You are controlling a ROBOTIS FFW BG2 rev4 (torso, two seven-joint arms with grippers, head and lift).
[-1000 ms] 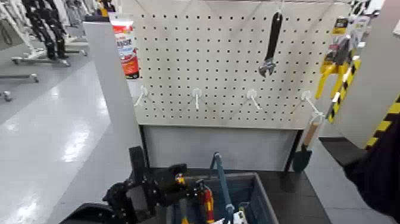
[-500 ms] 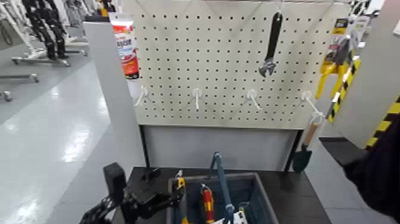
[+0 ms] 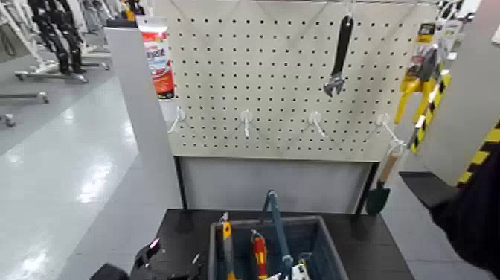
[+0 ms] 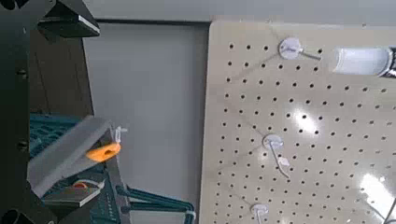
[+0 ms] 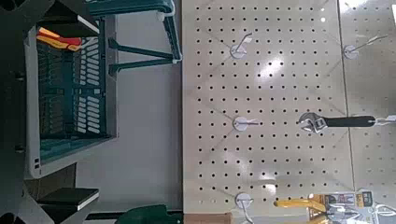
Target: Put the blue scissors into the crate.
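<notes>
Well, in the head view the left gripper point(image 3: 175, 255) is at the bottom left of the frame, near the crate point(image 3: 324, 242) but apart from it. Its jaws are apart with nothing between them. The crate sits at the bottom middle on a black surface point(image 3: 364, 242), with its blue-grey handle point(image 3: 278, 231) sticking up. Inside it, a yellow-orange tool point(image 3: 228, 249) leans at the left side, and a red and yellow tool point(image 3: 260, 253) stands beside it. A white and dark thing point(image 3: 299, 272) lies low in the crate, cut off by the frame. I cannot tell if it is the blue scissors. A black wrench point(image 3: 338, 56) hangs at the upper right of the big board point(image 3: 253, 82), and yellow-handled pliers point(image 3: 417, 86) hang past it. A trowel point(image 3: 378, 195) with a wooden grip hangs below them. A red and white packet point(image 3: 156, 63) is at the upper left.

In the left wrist view, the jaws stand wide apart and hold nothing. The crate and the orange part of a tool show at the left.

In the right wrist view, the right gripper point(image 5: 75, 110) has its jaws apart and empty. The crate shows at the upper left, and the wrench at the right.
</notes>
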